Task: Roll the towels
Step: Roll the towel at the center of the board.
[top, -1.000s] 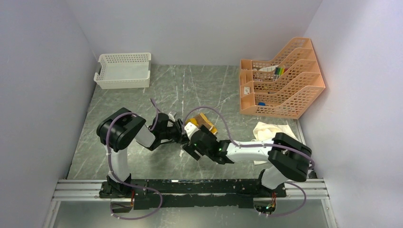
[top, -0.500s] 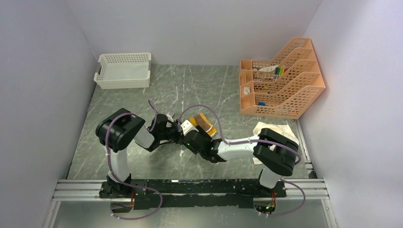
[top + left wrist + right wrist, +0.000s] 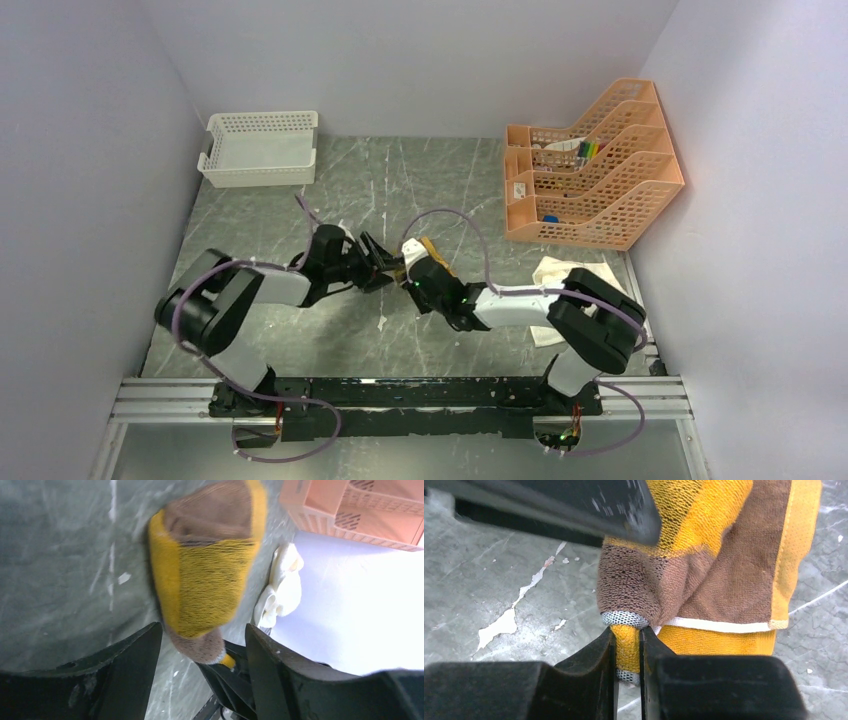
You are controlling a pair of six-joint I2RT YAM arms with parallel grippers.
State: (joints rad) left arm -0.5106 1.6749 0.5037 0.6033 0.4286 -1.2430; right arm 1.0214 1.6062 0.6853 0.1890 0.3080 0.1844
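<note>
The mustard-yellow and brown towel [image 3: 432, 254] lies partly rolled at the table's middle. My right gripper [image 3: 627, 632] is shut on a yellow edge of the towel [image 3: 704, 555], at its near end. In the top view the right gripper [image 3: 413, 270] sits just beside the roll. My left gripper [image 3: 202, 630] stands open, its jaws on either side of the roll's brown end [image 3: 202, 647] without pressing it. From above, the left gripper [image 3: 385, 262] is left of the roll. The cream towel [image 3: 570, 275] lies crumpled at the right, untouched.
A white lattice basket [image 3: 260, 148] stands at the back left. An orange tiered organizer [image 3: 590, 170] with small items stands at the back right, close behind the cream towel. Both arms' purple cables loop above the table's middle.
My right gripper has shut on the yellow towel's edge. My left gripper has opened off the roll, and the left arm has risen and stretched out toward the centre.
</note>
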